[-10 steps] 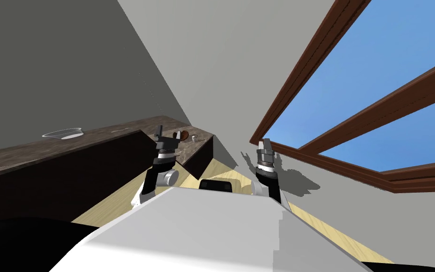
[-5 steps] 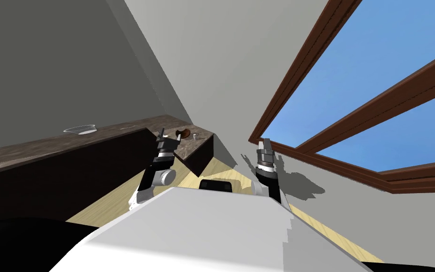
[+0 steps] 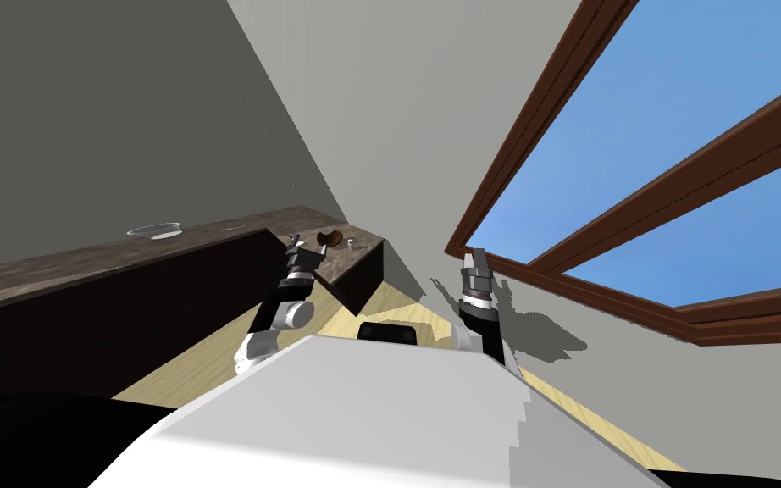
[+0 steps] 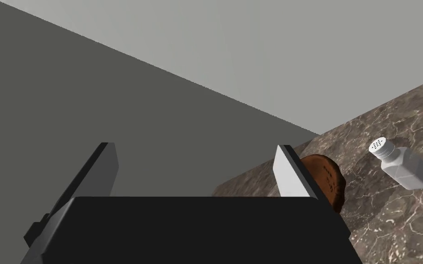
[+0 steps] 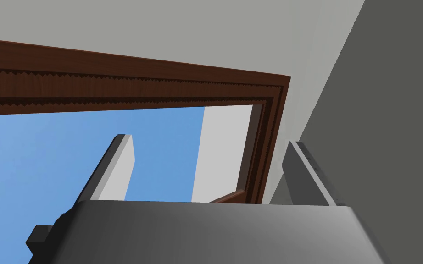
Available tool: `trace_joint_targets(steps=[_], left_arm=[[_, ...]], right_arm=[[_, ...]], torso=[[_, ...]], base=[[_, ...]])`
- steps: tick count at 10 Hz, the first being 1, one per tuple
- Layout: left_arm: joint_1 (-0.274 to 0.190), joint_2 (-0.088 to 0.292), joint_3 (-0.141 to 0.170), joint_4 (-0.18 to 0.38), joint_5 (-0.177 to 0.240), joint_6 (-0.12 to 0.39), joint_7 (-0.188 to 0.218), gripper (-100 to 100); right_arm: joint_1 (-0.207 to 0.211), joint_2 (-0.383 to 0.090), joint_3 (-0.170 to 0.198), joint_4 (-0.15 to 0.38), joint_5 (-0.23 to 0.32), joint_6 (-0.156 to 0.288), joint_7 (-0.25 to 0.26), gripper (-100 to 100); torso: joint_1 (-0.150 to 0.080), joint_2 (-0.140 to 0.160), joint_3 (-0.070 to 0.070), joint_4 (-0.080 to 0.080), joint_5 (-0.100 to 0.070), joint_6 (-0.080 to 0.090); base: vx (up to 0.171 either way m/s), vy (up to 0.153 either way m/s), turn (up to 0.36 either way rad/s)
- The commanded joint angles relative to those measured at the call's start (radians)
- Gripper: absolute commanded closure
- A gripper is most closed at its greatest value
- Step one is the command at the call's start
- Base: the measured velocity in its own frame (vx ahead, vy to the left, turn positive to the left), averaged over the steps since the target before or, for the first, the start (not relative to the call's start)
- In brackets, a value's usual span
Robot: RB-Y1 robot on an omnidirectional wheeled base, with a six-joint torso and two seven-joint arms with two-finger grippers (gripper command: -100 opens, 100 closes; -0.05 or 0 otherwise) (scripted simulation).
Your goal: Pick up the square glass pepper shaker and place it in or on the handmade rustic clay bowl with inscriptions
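Observation:
A small white square shaker (image 4: 401,165) with a holed cap stands on the dark marbled countertop (image 4: 389,220), near its far end. Close beside it sits a brown clay bowl (image 4: 330,181), partly hidden behind one finger (image 4: 291,172) of my left gripper. My left gripper (image 4: 197,169) is open and holds nothing; it hangs just short of the bowl, with the shaker off to one side past it. The head view shows the bowl (image 3: 328,238), the shaker (image 3: 351,246) and the left gripper (image 3: 304,247) at the counter's end. My right gripper (image 3: 475,258) is raised by the window, open (image 5: 210,169).
A shallow clear glass dish (image 3: 154,230) lies further along the countertop (image 3: 84,263) to the left. Dark cabinet fronts (image 3: 126,313) run below the counter. Grey walls meet in a corner behind the counter's end. Light wooden floor (image 3: 380,309) lies between counter and window wall.
My left gripper has sunk and tilted a little. The head view has shifted slightly, so the counter sits differently. The right arm has stayed put.

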Motion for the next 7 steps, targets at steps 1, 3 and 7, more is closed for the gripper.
trace_joint_targets(steps=[1,3,7], left_arm=[[-0.012,0.002,0.022,0.027,0.045,0.050,0.029,-100],[-0.020,0.001,0.036,0.044,0.073,0.094,0.047,-100],[-0.038,0.000,0.064,0.079,0.125,0.180,0.084,-100]], right_arm=[[0.000,0.000,0.000,0.000,0.000,0.000,0.000,0],[0.000,0.000,0.000,0.000,0.000,0.000,0.000,0],[0.000,0.000,0.000,0.000,0.000,0.000,0.000,0]], torso=[[0.000,0.000,0.000,0.000,0.000,0.000],[0.000,-0.001,0.000,0.000,0.000,0.000],[0.001,-0.003,-0.001,-0.001,0.000,0.000]], base=[[-0.011,-0.023,0.019],[-0.002,-0.013,0.005],[0.015,-0.006,-0.007]])
